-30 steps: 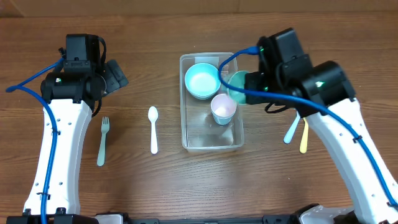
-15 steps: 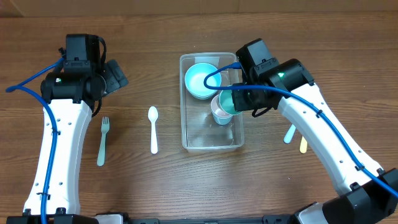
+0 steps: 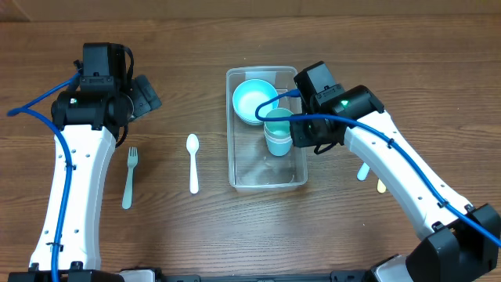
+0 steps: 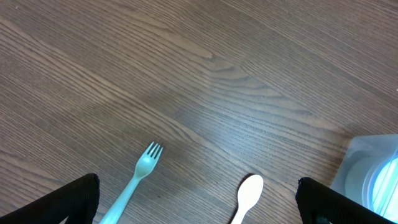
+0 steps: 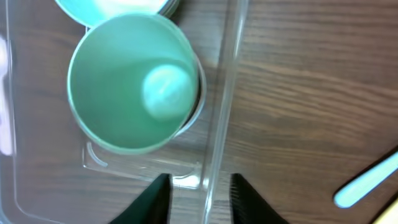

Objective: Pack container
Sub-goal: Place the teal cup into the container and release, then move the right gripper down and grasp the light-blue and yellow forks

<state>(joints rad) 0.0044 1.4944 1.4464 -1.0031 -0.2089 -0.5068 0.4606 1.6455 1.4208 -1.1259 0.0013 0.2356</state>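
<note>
The clear container point(image 3: 266, 177) stands at the table's middle. A teal bowl point(image 3: 254, 101) lies in its far end. A teal cup point(image 3: 278, 125) sits nested in a pale cup beside the bowl. In the right wrist view the teal cup point(image 5: 132, 81) stands upright, apart from the fingers. My right gripper point(image 5: 200, 196) is open and empty, its fingers either side of the container's right wall point(image 5: 219, 124). My left gripper point(image 4: 199, 211) is open and empty above the table, left of the container point(image 4: 364, 158); it also shows in the overhead view point(image 3: 145, 95).
A teal fork point(image 3: 129, 178) and a white spoon point(image 3: 193, 163) lie left of the container, also in the left wrist view: fork point(image 4: 135, 177), spoon point(image 4: 246, 195). A blue utensil point(image 3: 362, 170) and a yellow one point(image 3: 381, 186) lie right of it.
My right gripper carried the teal cup from the container's right rim over the pale cup, set it into that cup and let go.
</note>
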